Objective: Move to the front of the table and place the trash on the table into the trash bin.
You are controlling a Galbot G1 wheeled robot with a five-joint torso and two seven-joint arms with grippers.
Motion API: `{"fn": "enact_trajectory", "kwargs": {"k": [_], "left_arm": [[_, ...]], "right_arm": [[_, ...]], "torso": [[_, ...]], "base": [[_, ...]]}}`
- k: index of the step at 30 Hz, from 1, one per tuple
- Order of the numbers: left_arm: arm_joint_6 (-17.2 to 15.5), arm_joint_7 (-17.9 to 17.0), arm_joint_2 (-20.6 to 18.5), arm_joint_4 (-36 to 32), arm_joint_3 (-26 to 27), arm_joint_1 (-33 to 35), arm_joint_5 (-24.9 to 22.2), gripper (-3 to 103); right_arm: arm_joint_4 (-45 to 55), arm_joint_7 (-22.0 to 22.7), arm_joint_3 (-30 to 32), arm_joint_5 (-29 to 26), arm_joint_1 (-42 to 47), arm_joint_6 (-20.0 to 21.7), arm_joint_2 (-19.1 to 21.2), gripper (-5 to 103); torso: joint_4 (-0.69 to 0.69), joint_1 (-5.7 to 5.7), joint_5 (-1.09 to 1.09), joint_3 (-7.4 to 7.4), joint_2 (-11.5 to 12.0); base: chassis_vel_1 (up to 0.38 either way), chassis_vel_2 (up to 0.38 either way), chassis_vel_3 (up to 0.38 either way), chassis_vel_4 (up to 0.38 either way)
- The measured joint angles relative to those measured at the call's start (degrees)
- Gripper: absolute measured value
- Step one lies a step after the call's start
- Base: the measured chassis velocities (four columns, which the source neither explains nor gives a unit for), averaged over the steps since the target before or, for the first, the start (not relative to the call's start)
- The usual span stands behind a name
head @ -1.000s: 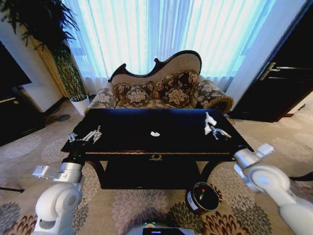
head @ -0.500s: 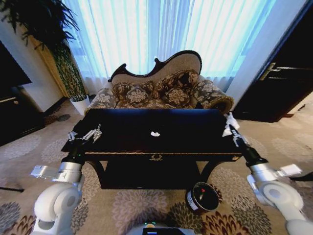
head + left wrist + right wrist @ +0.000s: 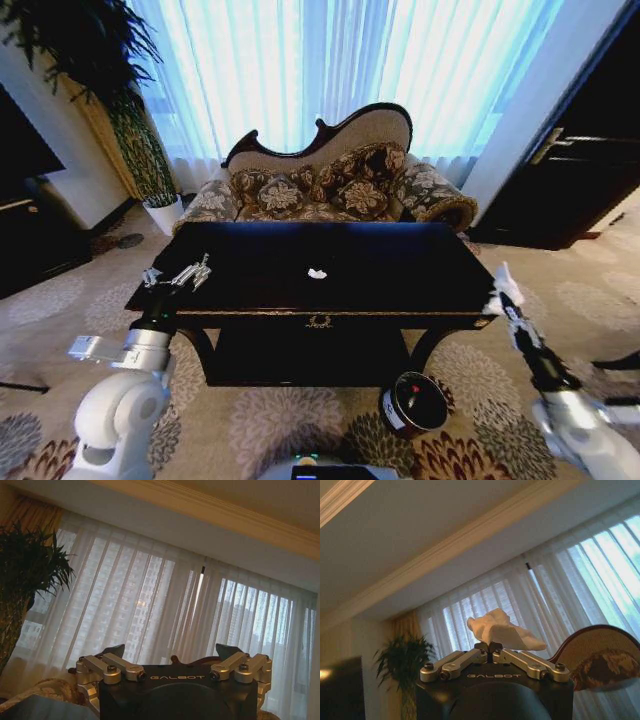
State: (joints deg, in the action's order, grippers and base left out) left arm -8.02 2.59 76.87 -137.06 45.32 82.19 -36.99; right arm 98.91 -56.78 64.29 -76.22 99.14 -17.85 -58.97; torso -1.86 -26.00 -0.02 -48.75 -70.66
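Observation:
On the dark table (image 3: 250, 300) one white paper wad (image 3: 317, 273) of trash lies near the middle. My right gripper (image 3: 507, 300) hangs off the table's right front corner, shut on another white wad (image 3: 503, 284). In the right wrist view the wad (image 3: 501, 630) sticks out from the closed fingertips of the right gripper (image 3: 490, 646). The dark round trash bin (image 3: 413, 403) stands on the carpet below the table's front right. My left gripper (image 3: 175, 275) hovers over the table's left edge. The left wrist view shows this gripper (image 3: 172, 656) open, holding nothing.
A patterned sofa (image 3: 330, 185) stands right behind the table. A tall plant in a white pot (image 3: 163, 212) is at the back left, a dark cabinet (image 3: 30, 235) at the left, and a dark door (image 3: 570, 170) at the right. Carpet surrounds the table.
My right arm has swung from over the table's right part outward and down past its right edge, carrying the paper wad. The left arm has stayed put.

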Motion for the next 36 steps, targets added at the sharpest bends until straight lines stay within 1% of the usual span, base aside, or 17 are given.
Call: {"fn": "enact_trajectory", "kwargs": {"k": [4, 5, 9, 12, 15, 17, 21, 22, 23, 24, 26, 27, 29, 30, 31, 34, 36], "left_arm": [[0.0, 0.1, 0.2, 0.2, -0.5, -0.3, 0.3, 100], [0.0, 0.1, 0.2, 0.2, -0.5, -0.3, 0.3, 100], [-0.1, 0.1, 0.2, 0.6, -0.5, -0.5, 0.4, 100], [-0.1, 0.1, 0.2, 0.6, -0.5, -0.5, 0.4, 100], [-0.1, 0.1, 0.0, 0.6, -0.4, -0.6, 0.4, 100], [-0.1, 0.1, 0.0, 0.6, -0.4, -0.6, 0.4, 100], [-0.1, 0.1, -0.1, 0.6, -0.4, -0.5, 0.4, 100], [-0.1, 0.1, -0.1, 0.6, -0.4, -0.5, 0.4, 100], [-0.1, 0.1, -0.1, 0.6, -0.4, -0.5, 0.4, 100], [-0.1, 0.1, -0.1, 0.5, -0.3, -0.4, 0.4, 100], [-0.1, 0.2, -0.1, 0.5, -0.2, -0.3, 0.3, 100], [-0.1, 0.2, -0.1, 0.5, -0.2, -0.3, 0.3, 100], [-0.1, 0.2, -0.1, 0.5, -0.1, -0.2, 0.3, 100], [-0.1, 0.2, -0.1, 0.5, -0.1, -0.2, 0.3, 100], [-0.1, 0.2, -0.1, 0.5, -0.1, -0.2, 0.3, 100], [-0.1, 0.2, 0.0, 0.4, -0.4, -0.2, 0.5, 100], [-0.1, 0.2, 0.0, 0.4, -0.4, -0.1, 0.5, 100]], "right_arm": [[-6.2, -4.2, 0.0, 5.9, -0.5, -3.8, -0.7, 0], [-6.2, -4.2, 0.0, 5.9, -0.5, -3.8, -0.7, 0], [-12.8, -6.7, -2.6, 10.3, -1.7, -7.5, -1.6, 0], [-14.8, -6.8, -3.7, 11.5, -2.3, -8.5, -1.7, 0], [-19.7, -4.5, -6.6, 17.2, -4.4, -10.6, -1.9, 0], [-20.6, -4.0, -7.2, 18.4, -4.9, -10.9, -2.0, 0], [-26.3, 1.1, -10.8, 26.6, -7.9, -13.0, -2.4, 0], [-26.3, 1.1, -10.8, 26.6, -7.9, -13.0, -2.4, 0], [-27.4, 2.1, -11.2, 28.4, -8.5, -13.5, -2.4, 0], [-30.6, 5.1, -12.2, 33.4, -9.9, -14.8, -2.4, 0], [-34.6, 8.5, -13.6, 39.5, -11.4, -17.0, -2.3, 0], [-34.6, 8.5, -13.6, 39.5, -11.4, -17.0, -2.3, 0], [-39.6, 14.4, -15.8, 46.8, -13.9, -20.3, -2.6, 0], [-40.5, 15.7, -16.4, 48.0, -14.4, -20.7, -2.8, 0], [-40.5, 15.7, -16.4, 48.0, -14.4, -20.7, -2.8, 0], [-43.6, 25.2, -20.9, 52.6, -16.8, -20.6, -4.9, 0], [-43.9, 26.5, -21.5, 52.9, -17.0, -20.4, -5.2, 0]], "torso": [[0.00, -0.01, 0.00, 0.00, 0.0], [0.00, -0.01, 0.00, 0.00, 0.0], [-0.01, 0.00, 0.01, 0.00, 0.0], [-0.01, 0.00, 0.01, 0.00, 0.0], [0.00, -0.01, 0.01, 0.00, 0.0], [0.00, -0.01, 0.01, 0.00, 0.0], [0.00, -0.01, 0.00, 0.00, 0.0], [0.00, -0.01, 0.00, 0.00, 0.0], [0.00, -0.01, 0.00, 0.00, 0.0], [0.01, -0.01, 0.01, 0.00, 0.0], [0.00, -0.01, 0.01, -0.01, 0.0], [0.00, -0.01, 0.01, -0.01, 0.0], [0.00, -0.01, 0.00, 0.00, 0.0], [0.00, -0.01, -0.01, -0.01, 0.0], [0.00, -0.01, -0.01, -0.01, 0.0], [-0.01, -0.01, 0.01, 0.00, 0.0], [-0.01, -0.01, 0.00, 0.00, 0.0]], "base": [[0.000, 0.000, 0.000, 0.000], [0.000, 0.000, 0.000, 0.000], [0.000, 0.000, 0.000, 0.000], [0.000, 0.000, 0.000, 0.000], [0.000, 0.000, 0.000, 0.000], [0.000, 0.000, 0.000, 0.000], [0.000, 0.000, 0.000, 0.000], [0.000, 0.000, 0.000, 0.000], [0.000, 0.000, 0.000, 0.000], [0.000, 0.000, 0.000, 0.000], [0.000, 0.000, 0.000, 0.000], [0.000, 0.000, 0.000, 0.000], [0.000, 0.000, 0.000, 0.000], [0.000, 0.000, 0.000, 0.000], [0.000, 0.000, 0.000, 0.000], [0.000, 0.000, 0.000, 0.000], [0.000, 0.000, 0.000, 0.000]]}}
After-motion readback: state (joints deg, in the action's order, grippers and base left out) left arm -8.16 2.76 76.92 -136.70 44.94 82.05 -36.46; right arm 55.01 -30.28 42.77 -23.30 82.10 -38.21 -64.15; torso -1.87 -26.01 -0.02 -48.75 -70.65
